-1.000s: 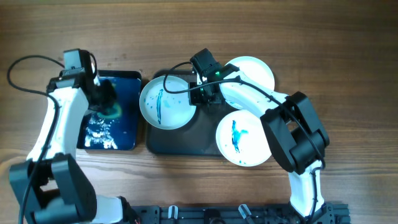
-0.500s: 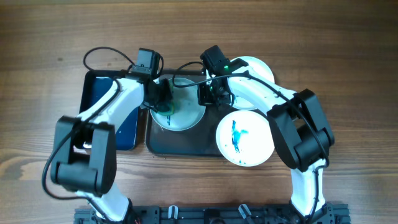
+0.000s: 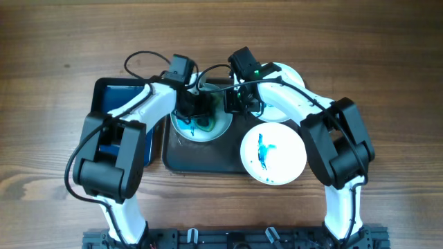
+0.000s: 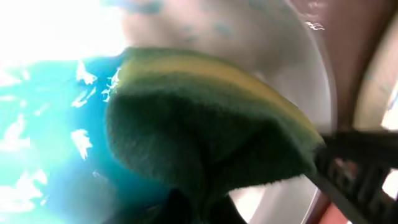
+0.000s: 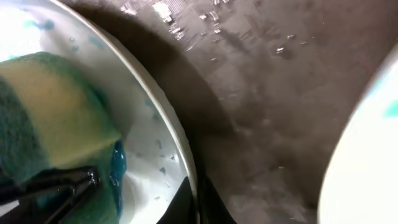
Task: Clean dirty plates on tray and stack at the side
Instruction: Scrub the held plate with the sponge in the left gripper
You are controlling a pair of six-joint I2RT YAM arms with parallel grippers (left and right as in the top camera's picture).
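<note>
Plate [image 3: 217, 127] rim sits clamped in the right tool [image 3: 230, 106], left tool [image 3: 190, 114] clamped on sponge [image 4: 211, 137] pressing its face.

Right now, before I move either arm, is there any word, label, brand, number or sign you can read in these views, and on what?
None can be read in any view.
The plate under the sponge and the front plate: blue smears only, no writing.
The tray and the sponge: no marking shows.
The green light on the right arm: a lamp, no characters.
</note>
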